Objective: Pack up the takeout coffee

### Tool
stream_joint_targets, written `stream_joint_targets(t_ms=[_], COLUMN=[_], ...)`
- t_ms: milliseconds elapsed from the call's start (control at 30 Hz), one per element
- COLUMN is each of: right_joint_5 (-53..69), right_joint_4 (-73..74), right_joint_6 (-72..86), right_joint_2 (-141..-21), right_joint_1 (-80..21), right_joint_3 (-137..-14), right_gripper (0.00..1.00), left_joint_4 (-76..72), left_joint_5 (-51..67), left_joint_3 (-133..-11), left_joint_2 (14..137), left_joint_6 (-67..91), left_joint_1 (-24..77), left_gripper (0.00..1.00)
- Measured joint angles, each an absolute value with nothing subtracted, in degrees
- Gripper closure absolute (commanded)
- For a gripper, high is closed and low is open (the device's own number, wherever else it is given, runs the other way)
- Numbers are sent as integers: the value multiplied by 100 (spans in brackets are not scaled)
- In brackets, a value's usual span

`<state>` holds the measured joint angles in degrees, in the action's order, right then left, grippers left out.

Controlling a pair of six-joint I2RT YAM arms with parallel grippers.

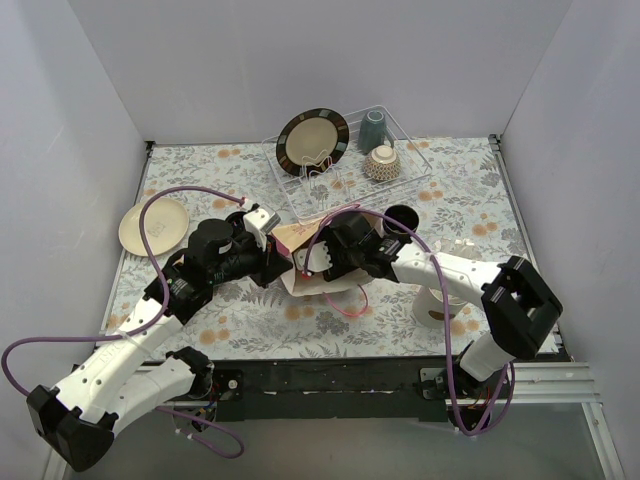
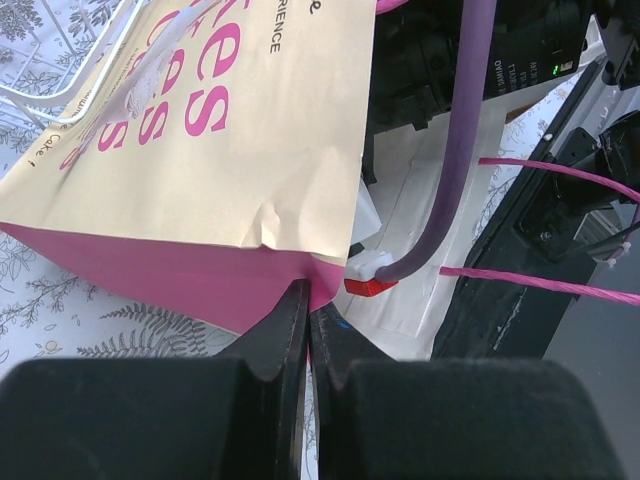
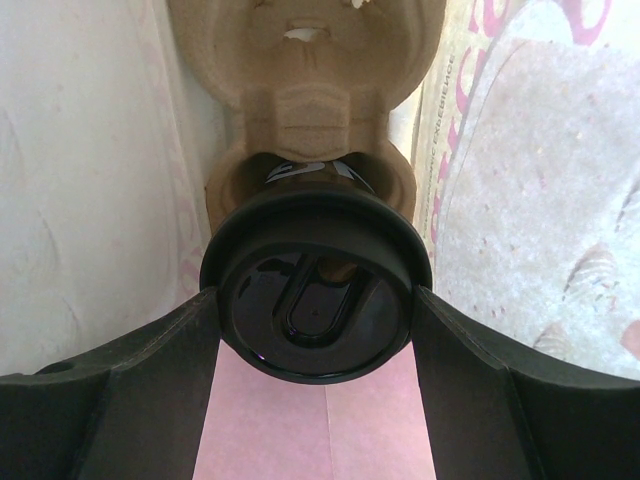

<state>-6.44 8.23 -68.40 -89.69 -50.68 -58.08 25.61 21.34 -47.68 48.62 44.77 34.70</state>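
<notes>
Floral desk (image 1: 470, 200), mid-frame: your left pincer (image 2: 307, 297) pinches the beige-and-pink paper bag (image 2: 200, 170); your right pincer (image 3: 315, 322) clamps a black lidded paper cup (image 3: 315, 295).

Tan-and-pink paper bag (image 2: 200, 150): edge at the tips of the left tool (image 2: 305, 300). Beyond that tool, apart: dish rack (image 1: 415, 170) holding upright dark-rimmed plate (image 1: 312, 140), grey-blue mug (image 1: 372, 128), patterned bowl (image 1: 381, 162). Well left of it: cream plate (image 1: 153, 226), flat on floral surface (image 1: 450, 200).

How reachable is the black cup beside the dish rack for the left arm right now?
Probably not: the left gripper is shut on the paper bag, and that bag and the right arm lie between it and the black cup.
</notes>
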Motion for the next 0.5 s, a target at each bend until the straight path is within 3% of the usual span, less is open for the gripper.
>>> stream_joint_targets(t_ms=[100, 300, 367, 500], right_joint_5=[-642, -580, -534, -405], right_joint_4=[965, 1520, 1780, 2171], right_joint_6=[-6799, -6678, -6589, -6440], right_joint_2=[-9006, -9037, -9037, -9013], right_joint_1=[-5063, -5024, -5009, -4967], right_joint_3=[-5924, -6283, -6449, -6687], right_gripper=[22, 20, 7, 5], left_joint_4=[2569, 2661, 2692, 2740], left_joint_5=[2093, 1964, 1935, 1905], left_joint_3=[-4775, -4890, -4928, -5048], left_joint_2=[4853, 4858, 4877, 4971], left_joint_6=[4480, 4534, 4576, 4724], left_joint_1=[3470, 3472, 3472, 3470], left_gripper=[100, 100, 100, 100])
